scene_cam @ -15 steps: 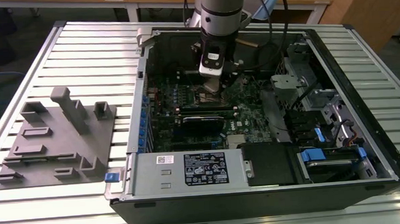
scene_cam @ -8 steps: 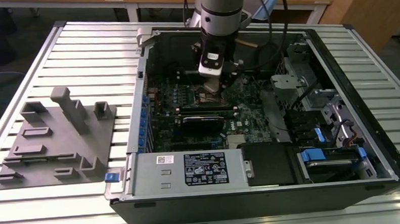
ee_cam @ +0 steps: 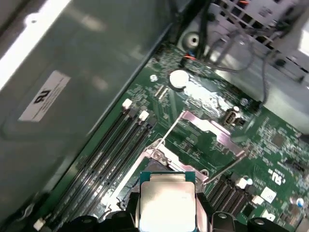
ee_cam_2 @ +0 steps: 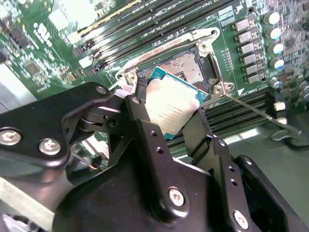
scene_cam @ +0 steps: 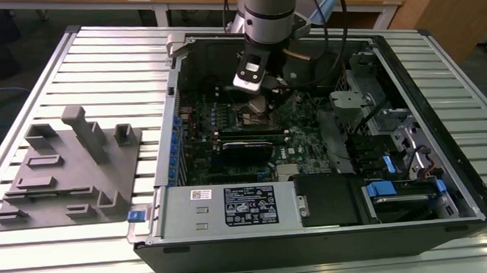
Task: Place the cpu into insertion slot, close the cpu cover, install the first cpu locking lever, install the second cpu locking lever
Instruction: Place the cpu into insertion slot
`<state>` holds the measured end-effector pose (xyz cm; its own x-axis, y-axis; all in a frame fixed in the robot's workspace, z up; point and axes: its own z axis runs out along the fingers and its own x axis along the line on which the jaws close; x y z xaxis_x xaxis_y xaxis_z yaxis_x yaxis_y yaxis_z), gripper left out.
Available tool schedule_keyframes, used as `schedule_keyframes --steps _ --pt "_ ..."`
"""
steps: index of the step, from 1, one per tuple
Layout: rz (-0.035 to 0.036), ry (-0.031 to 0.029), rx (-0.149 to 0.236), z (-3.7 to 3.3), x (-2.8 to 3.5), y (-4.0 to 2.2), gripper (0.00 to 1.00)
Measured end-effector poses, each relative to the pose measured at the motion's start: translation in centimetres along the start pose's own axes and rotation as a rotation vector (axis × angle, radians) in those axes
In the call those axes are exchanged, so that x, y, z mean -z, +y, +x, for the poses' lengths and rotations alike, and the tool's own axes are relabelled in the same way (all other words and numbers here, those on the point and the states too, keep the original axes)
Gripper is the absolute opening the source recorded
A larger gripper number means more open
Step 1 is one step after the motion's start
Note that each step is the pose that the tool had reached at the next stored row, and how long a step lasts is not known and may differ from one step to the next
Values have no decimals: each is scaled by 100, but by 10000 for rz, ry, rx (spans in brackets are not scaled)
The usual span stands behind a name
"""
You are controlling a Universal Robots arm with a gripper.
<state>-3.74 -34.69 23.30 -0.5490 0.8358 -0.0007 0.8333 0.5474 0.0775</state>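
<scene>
hand [ee_cam_2: 170, 107] pinching cpu [ee_cam_2: 164, 117] | over open insertion slot [ee_cam_2: 186, 63] (face print illegible)

Arm [scene_cam: 267, 12] vertical, gripper [scene_cam: 254, 102] down.
Fingers [ee_cam_2: 145, 130] closed on two opposite edges of the cpu [ee_cam_2: 169, 110], held flat between them.

The open computer case [scene_cam: 314, 247] is looked down into from above and well back by the exterior view. Both wrist views are held close over the green circuit board [ee_cam_2: 34, 53] at a slant, and the cpu [ee_cam_2: 171, 108] is shared between them.
</scene>
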Motion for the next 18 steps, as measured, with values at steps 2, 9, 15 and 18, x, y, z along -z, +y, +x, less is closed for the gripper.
schedule_keyframes --steps 2,9,15,18 --pt "0 -28 -358 0 -2 0 54" --pt "1 -127 -1629 0 -9 -1 54" --pt "2 -211 -2715 0 -15 -1 54" --pt "3 -254 -3271 0 -19 -1 54"
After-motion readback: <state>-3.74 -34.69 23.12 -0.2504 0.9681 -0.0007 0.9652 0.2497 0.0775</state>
